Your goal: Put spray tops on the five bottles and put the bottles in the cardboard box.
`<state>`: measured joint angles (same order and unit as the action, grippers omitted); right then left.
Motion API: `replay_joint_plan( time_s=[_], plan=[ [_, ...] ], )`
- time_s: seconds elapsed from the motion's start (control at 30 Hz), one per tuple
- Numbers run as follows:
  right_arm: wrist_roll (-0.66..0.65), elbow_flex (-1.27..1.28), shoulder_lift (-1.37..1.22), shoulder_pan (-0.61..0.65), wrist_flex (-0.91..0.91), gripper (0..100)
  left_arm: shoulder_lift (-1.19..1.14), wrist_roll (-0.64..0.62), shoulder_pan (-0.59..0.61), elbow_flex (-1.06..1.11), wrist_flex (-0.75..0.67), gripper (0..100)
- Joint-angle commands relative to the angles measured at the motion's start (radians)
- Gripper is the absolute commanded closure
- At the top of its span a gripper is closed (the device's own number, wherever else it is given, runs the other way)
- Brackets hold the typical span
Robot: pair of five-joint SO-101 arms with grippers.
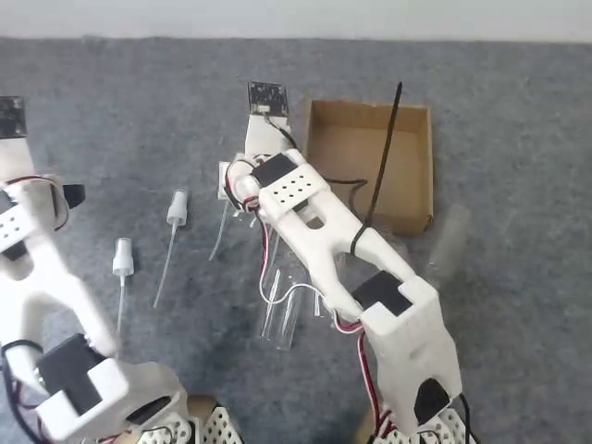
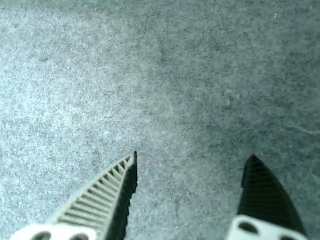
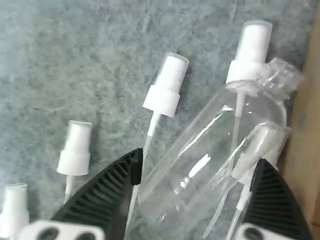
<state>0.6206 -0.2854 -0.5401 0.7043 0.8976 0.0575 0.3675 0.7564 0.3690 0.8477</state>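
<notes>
Carpet (image 1: 518, 111), grey, covers the table. In the high view, the cardboard box (image 1: 344, 153) sits open at about 1 o'clock from the table's middle, with a black cable (image 1: 381, 166) crossing it. The right arm (image 1: 319, 227) stretches from 5 o'clock toward 11 o'clock, and its far end is just beside the box's 9 o'clock wall.

The right gripper (image 3: 199, 157) has its jaws spread wide. A clear bottle (image 3: 215, 130) lies on its side between them; I cannot tell whether either jaw touches it. A white spray top (image 3: 248, 47) sits at the bottle's neck end, but whether it is seated is unclear.

Two loose spray tops (image 1: 176, 207) lie on the carpet at 9 o'clock, between the arms. More empty bottles (image 1: 285, 319) lie under the right arm near 6 o'clock. A lone bottle (image 1: 450, 239) rests just outside the box at 3 o'clock.

The left arm (image 1: 37, 268) stands at the 8 o'clock edge. The left gripper (image 2: 192, 160) is spread apart above bare carpet, gripping nothing.
</notes>
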Motion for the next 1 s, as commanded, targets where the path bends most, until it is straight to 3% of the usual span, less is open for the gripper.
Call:
replay_joint_plan(
  time_s=[0.0,0.1,0.37,0.53,0.77,0.97],
  plan=[
    [0.012,-0.054,0.008,-0.008,-0.025,70.0,0.011,0.008,0.005,-0.007,-0.025,69],
    [0.014,-0.052,-0.002,-0.008,-0.024,71.6,0.011,0.008,0.003,-0.007,-0.025,69],
    [0.009,-0.052,-0.042,-0.007,-0.018,96.0,0.011,0.008,0.005,-0.007,-0.025,69],
    [0.008,-0.051,-0.061,-0.007,-0.015,94.8,0.011,0.008,0.005,-0.007,-0.025,69],
    [0.009,-0.052,-0.064,-0.001,0.012,72.8,0.012,0.008,0.006,-0.007,-0.02,69],
    [0.006,-0.049,-0.068,-0.002,0.013,80.1,0.017,0.008,0.006,-0.007,-0.02,69]
  ],
)
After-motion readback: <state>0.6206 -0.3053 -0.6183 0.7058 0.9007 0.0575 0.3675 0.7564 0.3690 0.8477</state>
